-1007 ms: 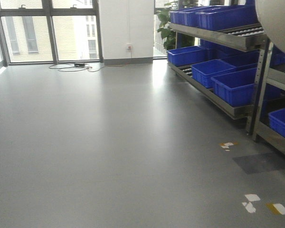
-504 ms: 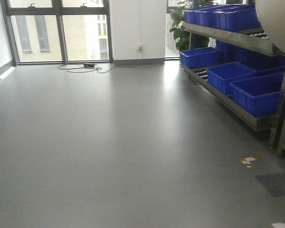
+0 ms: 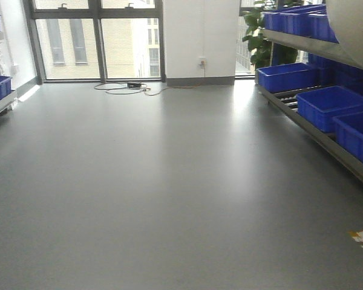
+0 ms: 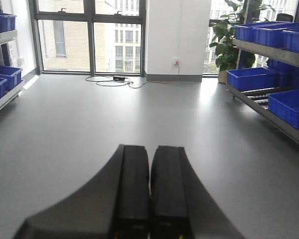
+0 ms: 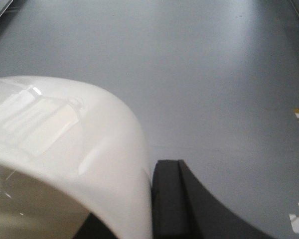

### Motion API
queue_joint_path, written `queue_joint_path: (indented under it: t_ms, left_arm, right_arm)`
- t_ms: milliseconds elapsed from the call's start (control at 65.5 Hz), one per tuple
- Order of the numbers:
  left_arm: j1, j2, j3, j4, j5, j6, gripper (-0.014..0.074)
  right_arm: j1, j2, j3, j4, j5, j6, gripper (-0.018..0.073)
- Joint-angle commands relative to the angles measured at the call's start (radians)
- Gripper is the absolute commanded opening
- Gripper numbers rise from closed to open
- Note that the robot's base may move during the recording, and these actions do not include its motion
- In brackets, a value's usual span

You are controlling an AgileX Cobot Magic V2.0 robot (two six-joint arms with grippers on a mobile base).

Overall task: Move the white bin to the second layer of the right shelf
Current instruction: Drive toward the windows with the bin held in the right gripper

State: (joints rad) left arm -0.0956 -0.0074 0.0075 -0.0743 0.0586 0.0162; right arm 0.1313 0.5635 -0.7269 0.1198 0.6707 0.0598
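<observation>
White bin (image 5: 65, 149) hangs above the floor (image 5: 214, 74), rim apparently pinched in your right gripper (image 5: 157, 199), left gripper (image 4: 149, 199) pressed shut on nothing — lifted, but the right shelf (image 3: 317, 132) beyond, lined with blue crates (image 3: 327, 103), stands well apart, so carrying and placing are left.

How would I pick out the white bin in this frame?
Start from the steel rack of blue crates along the room's right side. Close to the camera, filling the front view's top right corner, is the white bin: glossy, cream and round-walled, where every crate is blue and boxy.
</observation>
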Motion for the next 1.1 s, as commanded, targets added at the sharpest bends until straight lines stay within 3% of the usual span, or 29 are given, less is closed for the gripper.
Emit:
queue_joint_path:
  t_ms: [0, 1084]
  left_arm:
    - [-0.006, -0.003, 0.037, -0.009, -0.086, -0.01, 0.0085]
    - [-0.006, -0.003, 0.037, -0.009, -0.086, -0.01, 0.0085]
  right_arm:
    - [-0.005, 0.006, -0.029, 0.008, -0.091, -0.004, 0.0055]
    - [-0.005, 0.006, -0.029, 0.008, -0.091, -0.004, 0.0055]
